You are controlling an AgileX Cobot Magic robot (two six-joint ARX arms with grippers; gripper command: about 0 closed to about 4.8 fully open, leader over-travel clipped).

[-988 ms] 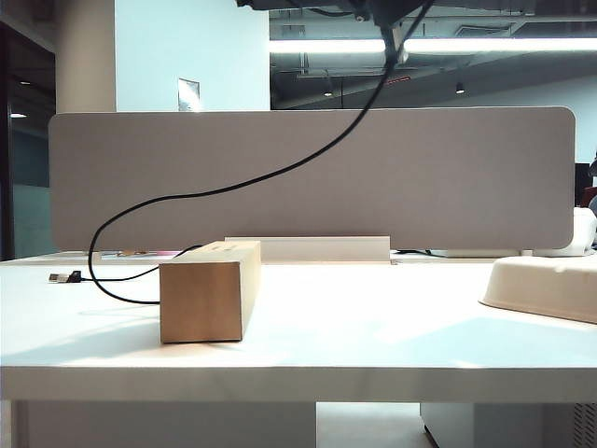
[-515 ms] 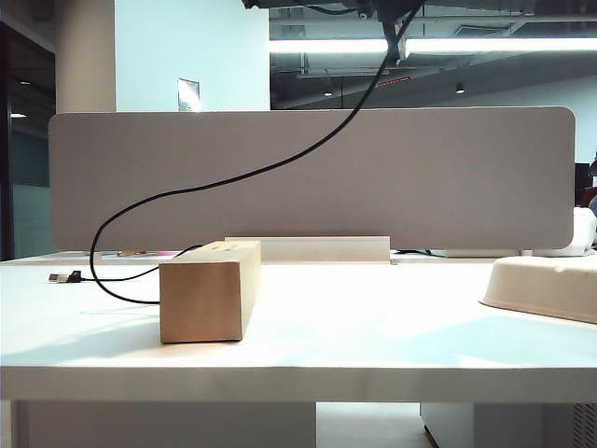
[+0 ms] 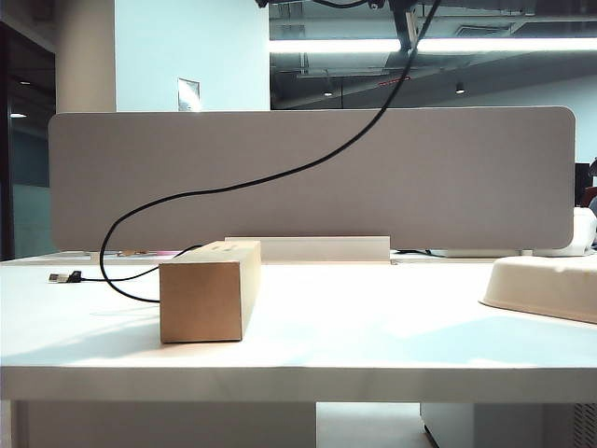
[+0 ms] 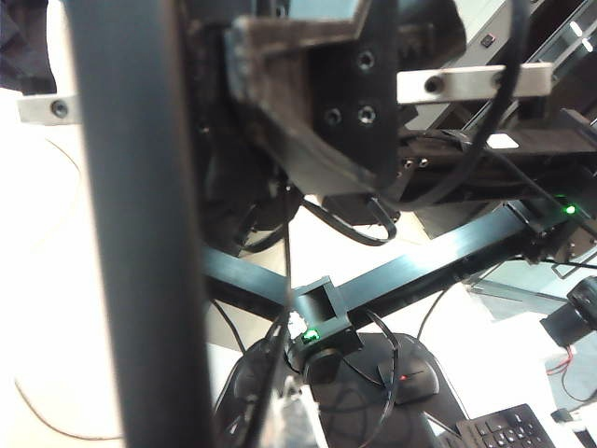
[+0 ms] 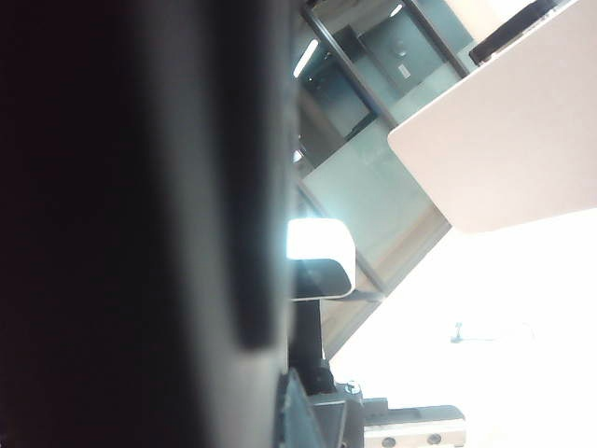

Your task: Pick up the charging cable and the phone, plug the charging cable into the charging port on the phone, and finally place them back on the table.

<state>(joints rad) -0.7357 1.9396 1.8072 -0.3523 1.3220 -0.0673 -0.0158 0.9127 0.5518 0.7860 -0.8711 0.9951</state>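
1. White table (image 3: 373,345): its thick pale front edge runs the full width of the exterior view. The near surface is bare from the middle to the right.
2. Cardboard box (image 3: 207,294) stands left of centre, one narrow end towards the near edge. There is open room on both sides of it.
3. Cream dish (image 3: 546,285) sits at the right, cut off by the exterior view's right edge, well apart from the box.
4. Charging cable (image 3: 187,194): one silver plug (image 3: 62,277) lies on the far left of the table. The cord runs towards the box, loops and climbs in a long arc rightwards. It leaves the exterior view at the top, clear of the tabletop.
5. Grey partition (image 3: 420,187) closes off the far edge behind everything.
6. Left gripper and right gripper are both above the top of the exterior view. Both are closed down narrow; I cannot tell what either holds.
7. Only the left wrist view shows a flat dark slab (image 4: 140,233) close to the lens, with the rig's black beams behind. Whether it is the phone, I cannot tell.
8. Only the right wrist view shows a blurred dark mass (image 5: 121,224) beside a pale round-cornered panel (image 5: 504,140).
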